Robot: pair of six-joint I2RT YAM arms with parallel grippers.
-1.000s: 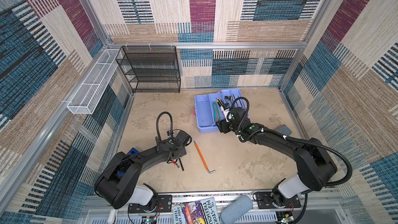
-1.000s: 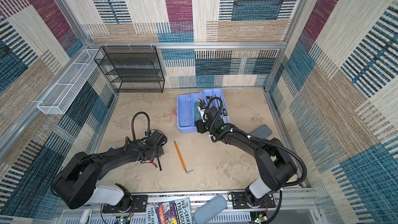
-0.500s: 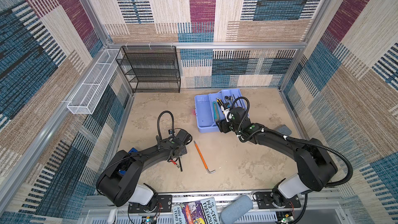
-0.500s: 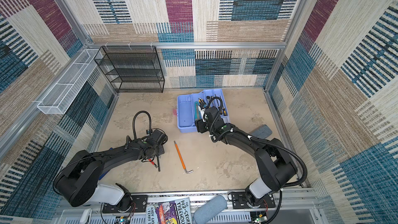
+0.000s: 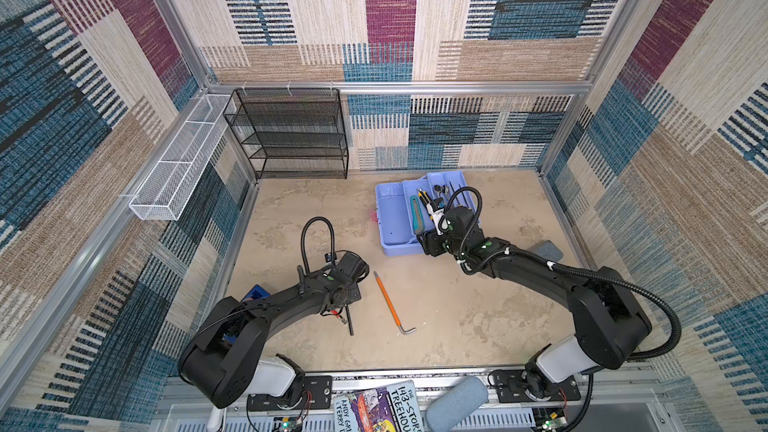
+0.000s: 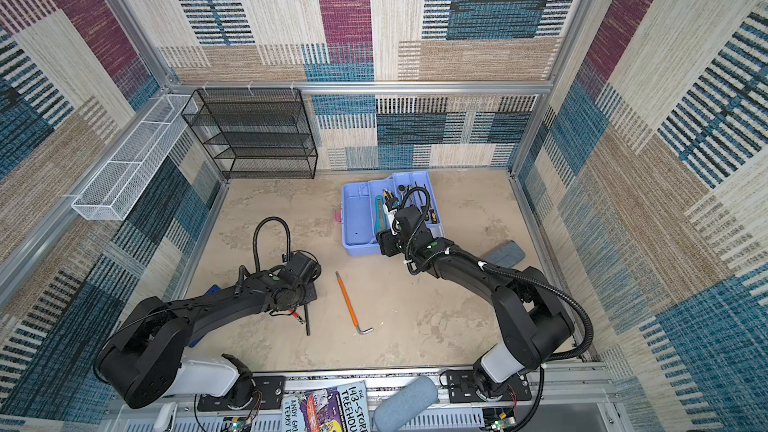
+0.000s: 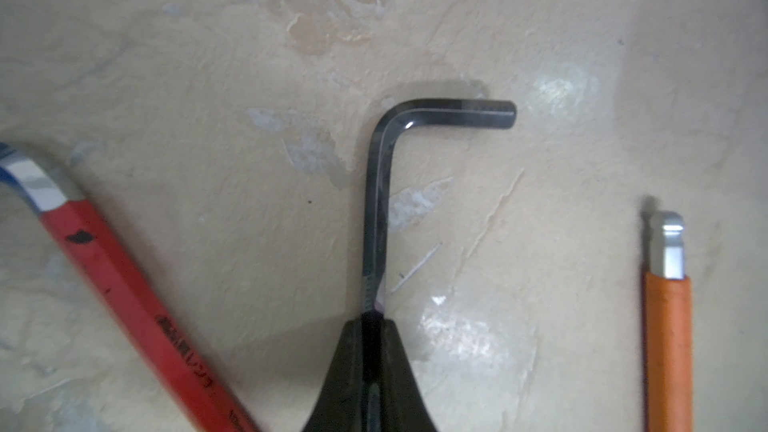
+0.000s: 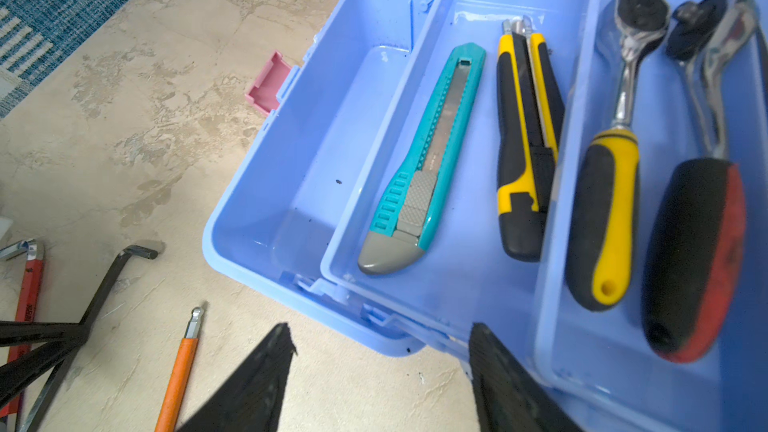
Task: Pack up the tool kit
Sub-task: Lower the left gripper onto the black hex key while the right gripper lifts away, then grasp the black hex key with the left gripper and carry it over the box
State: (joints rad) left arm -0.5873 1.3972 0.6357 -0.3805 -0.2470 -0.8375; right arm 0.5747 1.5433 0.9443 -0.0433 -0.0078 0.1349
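Left gripper (image 7: pixel 371 322): jaws pressed together on the long shank of the black hex key (image 7: pixel 376 209), with the fingers (image 7: pixel 349 367) meeting on either side of the bar. The key's short bent end points away from the grip, close over the table (image 5: pixel 457 305) (whether it is lifted clear cannot be told). The red hex key (image 7: pixel 124 284) and the orange hex key (image 7: pixel 667 347) lie flat on either side of it, neither touching it.

Right gripper (image 8: pixel 381 328): jaws stand well apart and hold nothing. It sits at the near corner of the tool box (image 8: pixel 291 160); contact with the tray edge cannot be judged.

Tool box: lavender-blue plastic, open, with its trays fanned out stepwise and a pink latch (image 8: pixel 268 83) on the left wall. In both top views it sits toward the back of the table, right of the middle (image 5: pixel 392 218).

Contents: the lower tray (image 8: pixel 469 243) holds the teal utility knife (image 8: pixel 424 168) and the yellow-and-black utility knife (image 8: pixel 523 139), side by side. The upper tray (image 8: pixel 602 367) holds the yellow-handled ratchet (image 8: pixel 611 201) and the red-handled ratchet (image 8: pixel 698 251), with their heads toward the far end.
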